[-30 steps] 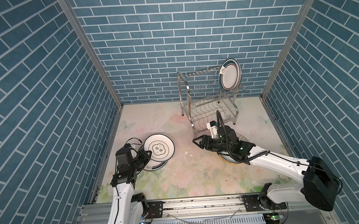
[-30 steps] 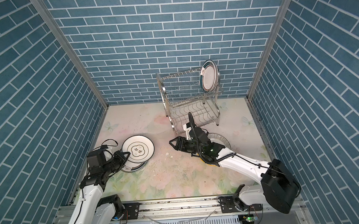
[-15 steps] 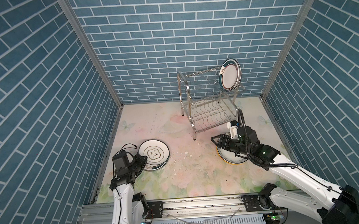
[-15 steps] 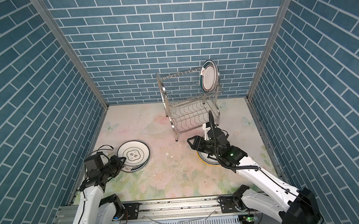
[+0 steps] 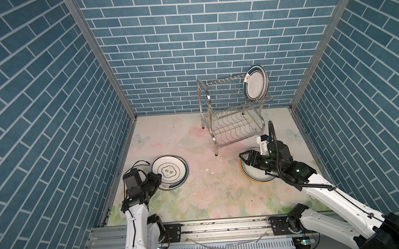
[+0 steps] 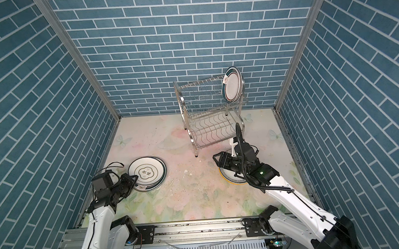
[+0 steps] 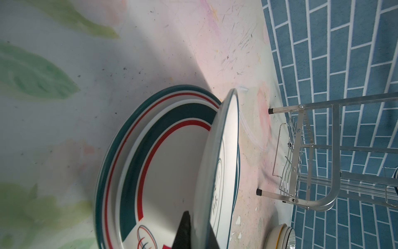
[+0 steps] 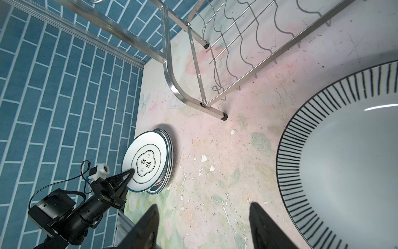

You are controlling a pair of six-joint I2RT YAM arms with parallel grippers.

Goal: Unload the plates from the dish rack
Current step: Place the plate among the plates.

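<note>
left tool [image 5: 158, 179] clamped on lettered plate [image 5: 170, 170] rim, tilted over stack [image 7: 129, 163] | right tool [image 5: 242, 156] wide, empty, at striped plate [image 8: 349, 163] edge

Shiny steel-wire dish rack [image 5: 232, 127]; glossy ceramic plates [image 5: 255, 83].

I am looking down on a pale floral-printed table mat [image 5: 198, 201] that is lying scuffed and carrying small white flakes [image 8: 203, 158], while blue brick-patterned wall panels [image 5: 189, 47] are standing around it on three sides, joined by grey aluminium corner posts [image 5: 99, 55], and a silver metal rail [image 5: 223, 228] is running along its near edge.
</note>
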